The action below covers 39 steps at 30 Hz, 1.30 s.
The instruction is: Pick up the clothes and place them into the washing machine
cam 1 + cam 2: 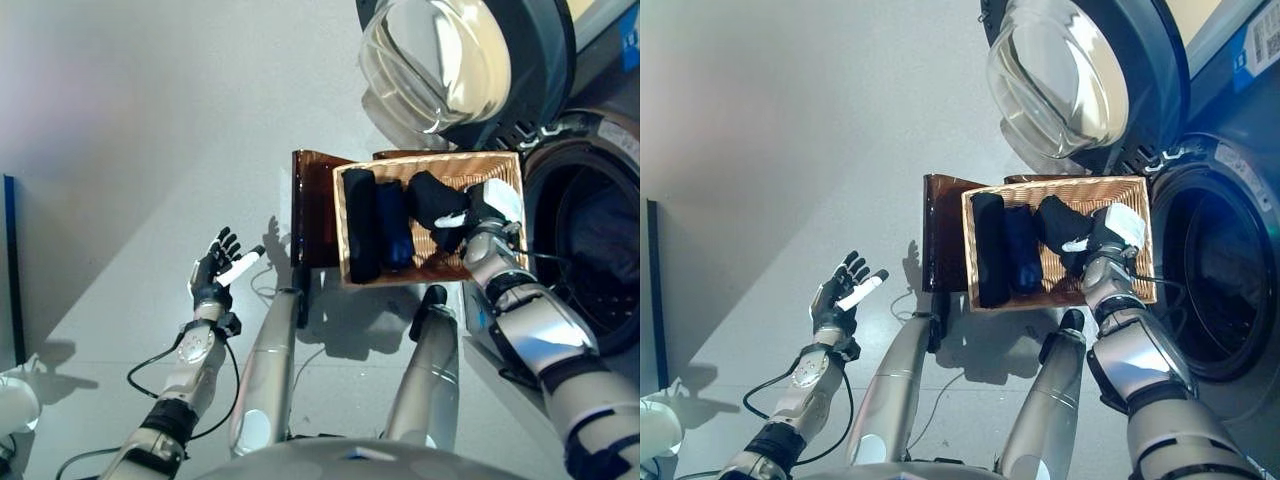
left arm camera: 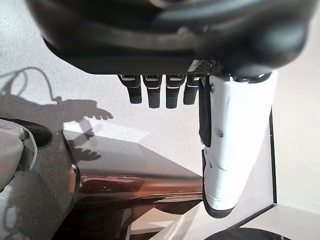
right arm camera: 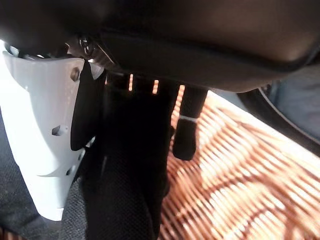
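A wicker basket (image 1: 500, 166) holds a black rolled garment (image 1: 360, 225), a dark blue garment (image 1: 393, 226) and a black garment (image 1: 428, 198). My right hand (image 1: 480, 214) reaches into the basket from the washer side. In the right wrist view its white-covered thumb (image 3: 45, 135) and its fingers close on a fold of the black garment (image 3: 130, 170) above the basket's weave (image 3: 235, 175). My left hand (image 1: 214, 271) hovers over the floor at the left, away from the basket, with straight fingers (image 2: 150, 92) and nothing in it.
The basket rests on a brown stand (image 1: 312, 208). The washing machine's drum opening (image 1: 592, 250) lies just right of the basket. Its glass door (image 1: 440, 60) stands swung open beyond the basket. Grey floor (image 1: 130, 130) stretches to the left.
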### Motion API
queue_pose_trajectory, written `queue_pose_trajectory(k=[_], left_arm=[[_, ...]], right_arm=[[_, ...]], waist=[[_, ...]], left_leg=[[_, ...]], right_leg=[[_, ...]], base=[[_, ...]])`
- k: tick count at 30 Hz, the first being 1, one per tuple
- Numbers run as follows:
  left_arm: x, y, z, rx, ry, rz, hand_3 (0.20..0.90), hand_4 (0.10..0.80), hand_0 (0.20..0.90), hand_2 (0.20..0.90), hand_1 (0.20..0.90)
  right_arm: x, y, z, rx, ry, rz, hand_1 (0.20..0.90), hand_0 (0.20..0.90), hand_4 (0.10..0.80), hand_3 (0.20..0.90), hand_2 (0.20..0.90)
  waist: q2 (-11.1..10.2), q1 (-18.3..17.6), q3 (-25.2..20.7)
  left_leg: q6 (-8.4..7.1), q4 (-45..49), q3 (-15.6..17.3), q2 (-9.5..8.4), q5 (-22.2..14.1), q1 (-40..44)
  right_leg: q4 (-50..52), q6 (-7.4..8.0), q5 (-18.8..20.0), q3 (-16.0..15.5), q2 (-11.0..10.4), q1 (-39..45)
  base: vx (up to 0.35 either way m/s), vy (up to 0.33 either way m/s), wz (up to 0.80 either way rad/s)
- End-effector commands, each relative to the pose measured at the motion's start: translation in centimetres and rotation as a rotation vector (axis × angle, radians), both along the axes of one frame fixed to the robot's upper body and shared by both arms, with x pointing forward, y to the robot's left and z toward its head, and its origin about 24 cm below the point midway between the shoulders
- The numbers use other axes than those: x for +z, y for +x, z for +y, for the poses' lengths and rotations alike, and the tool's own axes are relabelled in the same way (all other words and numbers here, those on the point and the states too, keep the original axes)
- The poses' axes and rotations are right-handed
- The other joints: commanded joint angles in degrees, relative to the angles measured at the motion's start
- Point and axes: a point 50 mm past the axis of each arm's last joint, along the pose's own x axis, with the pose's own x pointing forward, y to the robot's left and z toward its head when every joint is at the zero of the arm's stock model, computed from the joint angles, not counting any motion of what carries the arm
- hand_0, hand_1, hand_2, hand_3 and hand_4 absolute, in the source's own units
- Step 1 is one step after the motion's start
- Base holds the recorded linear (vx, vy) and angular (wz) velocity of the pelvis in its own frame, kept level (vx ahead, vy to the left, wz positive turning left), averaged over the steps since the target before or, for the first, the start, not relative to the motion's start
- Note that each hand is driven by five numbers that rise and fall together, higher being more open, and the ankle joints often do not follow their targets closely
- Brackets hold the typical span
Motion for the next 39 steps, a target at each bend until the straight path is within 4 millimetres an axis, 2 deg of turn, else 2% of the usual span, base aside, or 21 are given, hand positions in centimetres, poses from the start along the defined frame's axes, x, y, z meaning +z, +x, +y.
queue_pose_trajectory(k=[1, 2, 4, 6, 7, 8, 9, 10, 14, 18, 23, 27, 30, 34, 35, 39], left_arm=[[3.4, 0.4, 3.3, 0.075, 0.094, -0.162, 0.900, 0.800, 0.900, 0.900, 0.900], [3.3, 0.4, 3.5, 0.081, 0.094, -0.156, 0.900, 0.800, 0.900, 0.900, 0.900], [3.1, 0.4, 3.7, 0.092, 0.090, -0.148, 0.900, 0.800, 0.900, 0.900, 0.900], [3.0, 0.0, 4.2, 0.105, 0.080, -0.139, 0.900, 0.800, 0.900, 0.900, 0.900], [3.0, 0.0, 4.2, 0.105, 0.081, -0.138, 0.900, 0.800, 0.900, 0.900, 0.900], [2.6, -0.3, 4.3, 0.115, 0.057, -0.124, 0.900, 0.800, 0.900, 0.900, 0.900], [2.4, -0.3, 4.2, 0.111, 0.047, -0.119, 0.900, 0.800, 0.900, 0.900, 0.900], [2.4, -0.3, 4.2, 0.110, 0.047, -0.119, 0.900, 0.800, 0.900, 0.900, 0.900], [2.0, -0.2, 3.9, 0.105, 0.008, -0.106, 0.900, 0.800, 0.900, 0.900, 0.900], [1.7, -0.2, 3.4, 0.098, -0.029, -0.099, 0.900, 0.800, 0.900, 0.900, 0.900], [1.4, -0.3, 2.8, 0.083, -0.043, -0.087, 0.900, 0.800, 0.900, 0.900, 0.900], [1.1, -0.4, 2.8, 0.093, -0.054, -0.075, 0.900, 0.800, 0.900, 0.900, 0.900], [1.0, -0.6, 2.6, 0.102, -0.049, -0.071, 0.900, 0.800, 0.900, 0.900, 0.900], [0.9, -0.6, 2.5, 0.098, -0.042, -0.061, 0.900, 0.800, 0.900, 0.900, 0.900], [0.9, -0.6, 2.6, 0.103, -0.038, -0.060, 0.900, 0.800, 0.900, 0.900, 0.900], [0.9, -0.8, 3.0, 0.107, -0.016, -0.056, 0.900, 0.800, 0.900, 0.900, 0.900]], right_arm=[[1.8, 0.2, -1.2, -0.099, 0.134, -0.176, 0.200, 0.200, 0.300, 0.200, 0.200], [1.7, 0.2, -1.1, -0.100, 0.174, -0.191, 0.200, 0.200, 0.300, 0.200, 0.200], [1.2, 0.1, -0.5, -0.089, 0.367, -0.265, 0.200, 0.200, 0.300, 0.200, 0.200], [1.0, -0.4, -0.7, -0.134, 0.707, -0.438, 0.200, 0.200, 0.300, 0.200, 0.200], [1.0, -0.4, -0.8, -0.135, 0.708, -0.438, 0.200, 0.200, 0.300, 0.200, 0.200], [0.5, -1.1, -1.5, -0.217, 0.926, -0.569, 0.200, 0.200, 0.300, 0.200, 0.200], [0.4, -1.2, -1.6, -0.233, 1.017, -0.619, 0.200, 0.200, 0.300, 0.200, 0.200], [0.4, -1.3, -1.6, -0.233, 1.017, -0.619, 0.200, 0.200, 0.300, 0.200, 0.200], [-0.2, -2.0, -1.9, -0.297, 1.355, -0.843, 0.200, 0.200, 0.300, 0.200, 0.200], [-0.2, -2.2, -2.3, -0.353, 1.575, -1.047, 0.200, 0.200, 0.300, 0.200, 0.200], [-0.1, -2.8, -3.1, -0.471, 1.709, -1.288, 0.200, 0.200, 0.300, 0.200, 0.200], [0.9, -2.9, -4.0, -0.521, 1.726, -1.422, 0.200, 0.200, 0.300, 0.200, 0.200], [1.9, -3.3, -4.8, -0.578, 1.737, -1.585, 0.200, 0.200, 0.300, 0.200, 0.200], [1.6, -3.9, -5.7, -0.666, 1.722, -1.634, 0.200, 0.200, 0.300, 0.200, 0.200], [1.6, -4.3, -6.5, -0.732, 1.686, -1.627, 0.200, 0.200, 0.300, 0.200, 0.200], [2.7, -4.8, -8.3, -0.807, 1.631, -1.643, 0.200, 0.200, 0.300, 0.200, 0.200]], waist=[[-0.4, -0.5, -0.6], [-0.6, -0.7, -0.6], [-0.9, -1.4, -0.5], [-1.3, -2.4, -0.5], [-1.4, -2.4, -0.5], [-1.4, -2.9, -0.6], [-1.4, -3.0, -0.6], [-1.4, -3.0, -0.6], [-1.2, -3.6, -0.8], [-0.6, -3.8, -1.1], [0.1, -3.9, -1.4], [0.3, -3.9, -2.0], [0.5, -4.0, -2.3], [0.6, -4.1, -2.4], [0.6, -4.0, -2.5], [0.7, -3.7, -3.2]], left_leg=[[-1.88, -1.6, -1.9, 3.56, -0.7, 3.4], [-1.87, -1.6, -1.8, 3.64, -0.8, 3.5], [-1.88, -1.9, -1.5, 3.94, -0.8, 3.9], [-2.01, -2.3, -1.2, 4.34, -0.9, 4.5], [-2.02, -2.3, -1.2, 4.35, -0.9, 4.5], [-2.04, -2.3, -0.9, 4.58, -1.2, 4.8], [-2.09, -2.3, -0.8, 4.68, -1.2, 4.9], [-2.09, -2.2, -0.8, 4.69, -1.3, 4.9], [-2.28, -1.8, -0.8, 4.93, -1.9, 5.5], [-2.43, -1.3, -0.9, 5.01, -2.2, 5.7], [-2.51, -0.8, -1.1, 5.03, -2.6, 5.7], [-2.48, -0.6, -1.2, 4.86, -2.8, 5.6], [-2.45, -0.6, -1.2, 4.70, -3.0, 5.5], [-2.46, -0.1, -1.4, 4.56, -3.3, 5.3], [-2.42, 0.1, -1.5, 4.47, -3.5, 5.2], [-2.24, -0.1, -1.5, 4.39, -3.6, 4.8]], right_leg=[[-4.9, -2.92, 7.9, 1.7, -0.6, 3.5], [-5.0, -2.94, 8.0, 1.8, -0.5, 3.5], [-5.2, -2.96, 8.0, 2.0, -0.2, 3.5], [-5.7, -2.91, 8.0, 2.2, 0.1, 3.6], [-5.6, -2.91, 8.0, 2.2, 0.1, 3.5], [-5.8, -2.85, 7.9, 2.4, 0.2, 3.6], [-5.6, -2.84, 7.8, 2.4, 0.2, 3.5], [-5.6, -2.84, 7.8, 2.5, 0.2, 3.5], [-5.2, -2.81, 6.9, 2.8, 0.3, 3.7], [-4.7, -2.72, 6.3, 2.9, 0.2, 3.9], [-4.2, -2.60, 5.8, 2.9, 0.2, 4.1], [-3.9, -2.52, 5.6, 3.0, 0.1, 4.0], [-3.8, -2.44, 5.5, 3.0, 0.1, 4.0], [-3.5, -2.43, 5.3, 3.1, 0.1, 4.0], [-3.4, -2.40, 5.3, 3.2, 0.0, 3.9], [-3.6, -2.28, 5.4, 3.2, 0.1, 3.5]], base=[[0.000, 0.000, 0.00], [0.000, 0.000, 0.00], [0.008, -0.011, -0.03], [0.013, -0.020, -0.13], [0.014, -0.012, -0.17], [0.013, -0.008, -0.14], [0.013, -0.008, -0.09], [0.009, -0.001, -0.08], [0.016, -0.013, -0.14], [0.009, -0.010, -0.04], [0.010, 0.000, -0.03], [0.000, 0.000, 0.00], [0.000, 0.000, 0.00], [0.000, 0.000, 0.00], [0.000, 0.000, 0.00], [0.000, 0.000, 0.00]])
